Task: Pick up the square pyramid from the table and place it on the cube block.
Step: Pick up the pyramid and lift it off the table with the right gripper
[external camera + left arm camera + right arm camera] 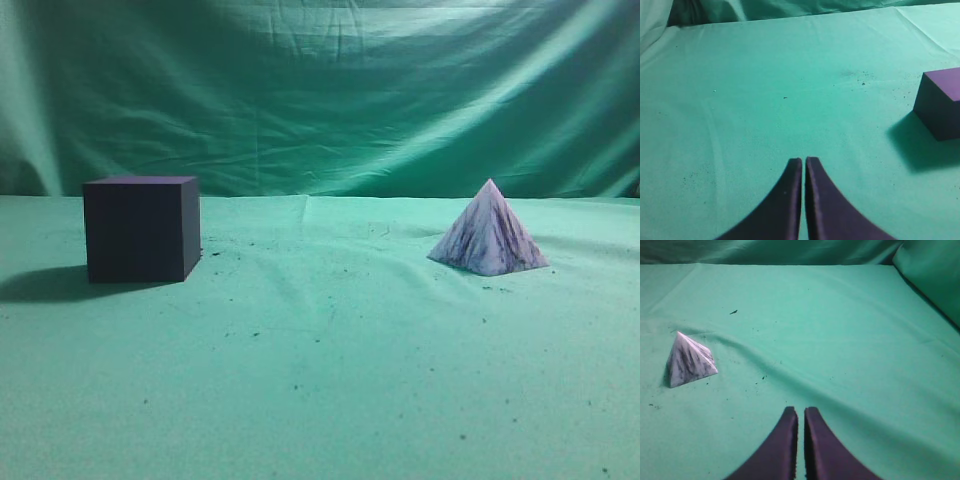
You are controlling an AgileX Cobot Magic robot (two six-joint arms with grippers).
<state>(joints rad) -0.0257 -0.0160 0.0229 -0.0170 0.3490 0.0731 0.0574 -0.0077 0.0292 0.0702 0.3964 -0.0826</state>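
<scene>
A white square pyramid with dark purple marbling [489,236] stands upright on the green cloth at the right; it also shows at the left of the right wrist view [688,361]. A dark purple cube block [141,228] stands at the left; its corner shows at the right edge of the left wrist view [941,101]. My left gripper [803,161] is shut and empty, well left of the cube. My right gripper [798,411] is shut and empty, well right of and nearer than the pyramid. Neither gripper shows in the exterior view.
A green cloth [320,380] covers the table and hangs as a backdrop [320,90]. Small dark specks lie scattered on it, and a crease runs across the cloth near the pyramid [765,360].
</scene>
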